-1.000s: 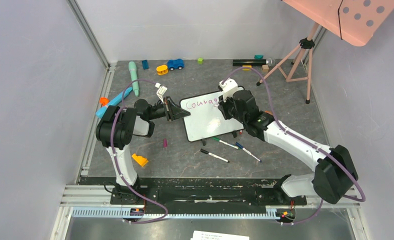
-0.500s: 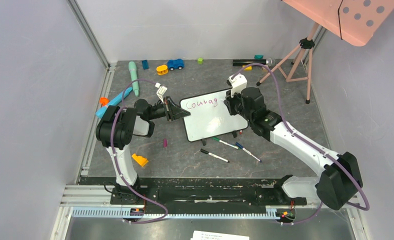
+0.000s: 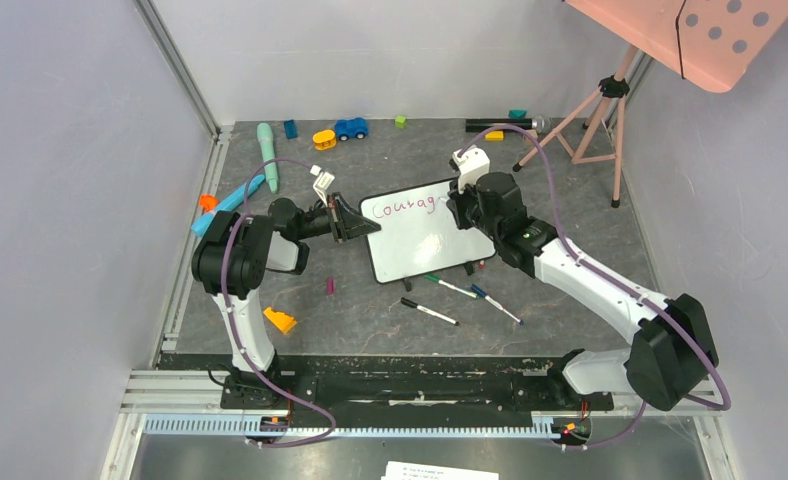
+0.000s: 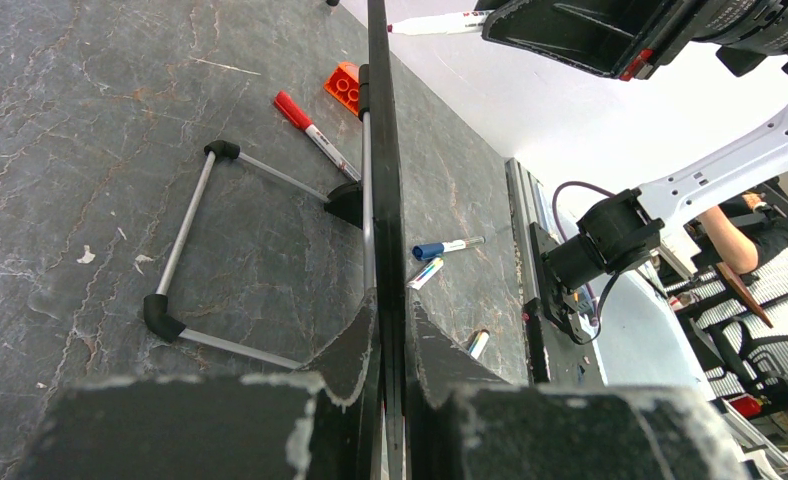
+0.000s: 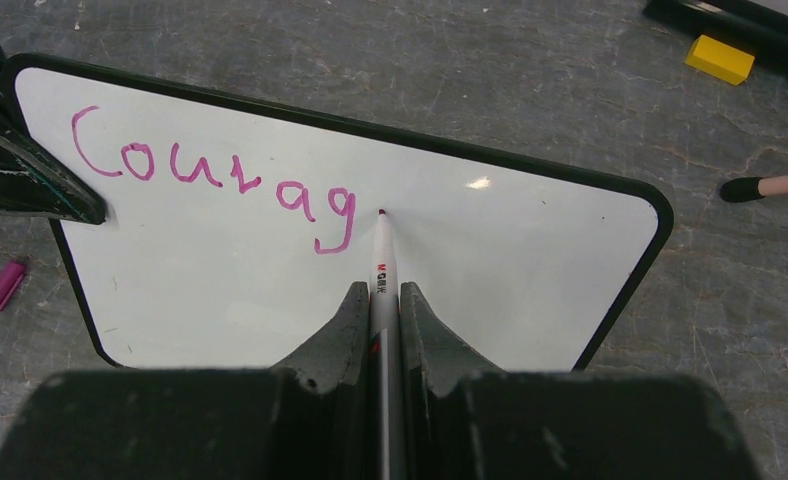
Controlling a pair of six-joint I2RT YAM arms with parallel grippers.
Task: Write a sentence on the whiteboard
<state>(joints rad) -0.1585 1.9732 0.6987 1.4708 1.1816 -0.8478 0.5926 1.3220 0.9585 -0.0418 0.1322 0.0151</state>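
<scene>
The whiteboard [image 3: 420,240] lies tilted mid-table, white with a thin black frame. My left gripper [image 3: 355,228] is shut on its left edge; the left wrist view looks along that edge [image 4: 380,150] between the fingers of the left gripper [image 4: 388,310]. The sentence [image 5: 215,185] reads "Courag" in pink along the top line, also visible from above as the sentence [image 3: 400,207]. My right gripper [image 5: 380,295] is shut on a white marker [image 5: 382,262], whose tip touches the whiteboard [image 5: 220,290] just right of the last letter. Seen from above, the right gripper [image 3: 462,205] hovers over the board's upper right.
Three loose pens [image 3: 429,311] [image 3: 495,303] [image 3: 450,287] lie just in front of the board. A purple cap [image 3: 330,286] and an orange block [image 3: 279,320] sit front left. Toys [image 3: 350,128] line the back. A pink tripod [image 3: 590,120] stands back right.
The right gripper with the marker moved right along the top line, uncovering the last "g", then edged slightly back left. The left gripper and the board stayed put.
</scene>
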